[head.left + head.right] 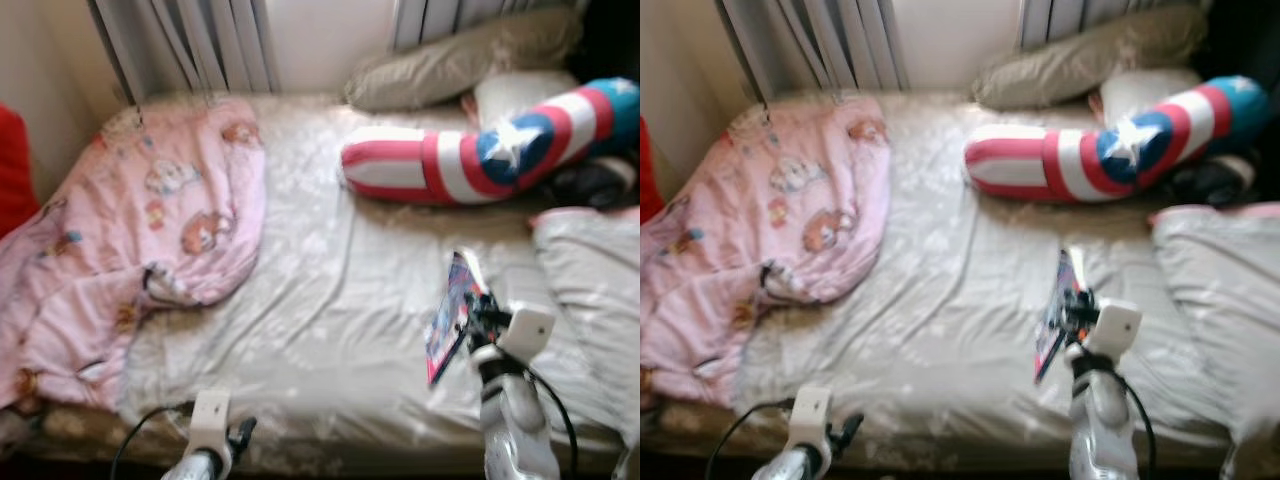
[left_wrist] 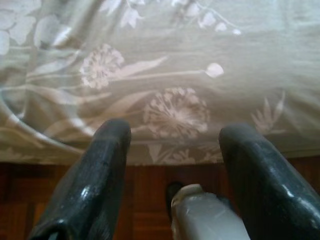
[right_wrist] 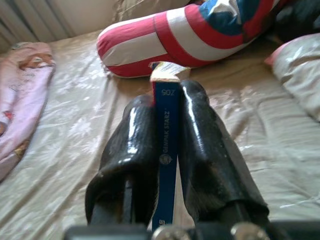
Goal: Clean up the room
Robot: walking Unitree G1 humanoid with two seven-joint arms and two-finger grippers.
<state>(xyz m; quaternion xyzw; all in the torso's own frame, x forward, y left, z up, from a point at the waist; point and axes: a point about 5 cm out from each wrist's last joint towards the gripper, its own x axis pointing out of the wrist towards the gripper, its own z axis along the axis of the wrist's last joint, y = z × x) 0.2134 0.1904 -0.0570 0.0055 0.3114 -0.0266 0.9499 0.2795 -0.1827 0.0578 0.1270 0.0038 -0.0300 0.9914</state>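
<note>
Right tool [image 3: 167,165] is pinching a book [image 3: 166,150] by its spine over the bed [image 1: 330,300] — I'd be carrying it level. Left tool [image 2: 175,165] is hanging open, idle.

Bed [image 1: 330,300]: covered by a pale beige sheet with a faint floral print, creased across the middle. Grey curtains [image 1: 190,45] hang behind the far side of the bed, beside a plain cream wall [image 1: 325,40]. A red object [image 1: 15,170] sits at the bed's left edge; its nature cannot be determined. Dark wooden floor [image 2: 150,182] visible below the sheet's hanging edge in the left wrist view.
</note>
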